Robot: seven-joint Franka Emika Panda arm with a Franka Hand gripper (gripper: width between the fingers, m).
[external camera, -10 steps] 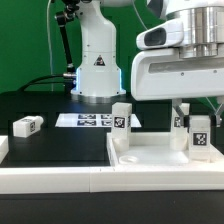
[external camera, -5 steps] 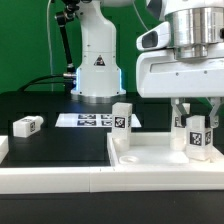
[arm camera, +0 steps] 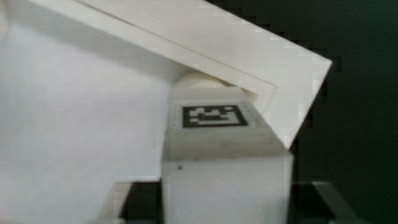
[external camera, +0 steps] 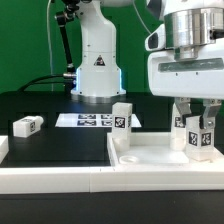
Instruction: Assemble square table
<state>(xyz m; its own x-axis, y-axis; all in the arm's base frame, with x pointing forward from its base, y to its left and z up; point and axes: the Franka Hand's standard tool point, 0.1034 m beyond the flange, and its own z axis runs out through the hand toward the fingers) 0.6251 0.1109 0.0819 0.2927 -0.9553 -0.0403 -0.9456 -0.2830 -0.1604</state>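
1. I've got the gripper (external camera: 198, 118) at 3 o'clock in the exterior view, pointing straight down over the square table slab (external camera: 150, 158).
2. The fingers (external camera: 184, 110) are clenched on the corner leg (external camera: 200, 142), one on each side. In the wrist view both sides of the corner leg (arm camera: 228, 165) sit flush with the pads, and I see no gap.
3. The corner leg is upright with its tag towards the camera, at the slab's corner around 4 o'clock. I can't tell whether it is seated in the slab.
4. The slab lies flat at 5 o'clock, rim up, just behind the long white rail (external camera: 60, 180).
5. The second leg (external camera: 121, 120) stands upright on the slab's far edge, near frame centre.
6. The third leg (external camera: 179, 126) is just beside the gripped one on its 9 o'clock side, partly hidden by a finger.
7. The loose leg (external camera: 26, 125) lies on the black table at 9 o'clock, well apart from the slab.
8. The marker board (external camera: 88, 120) lies flat in front of the robot base (external camera: 97, 65), which is at 12 o'clock.
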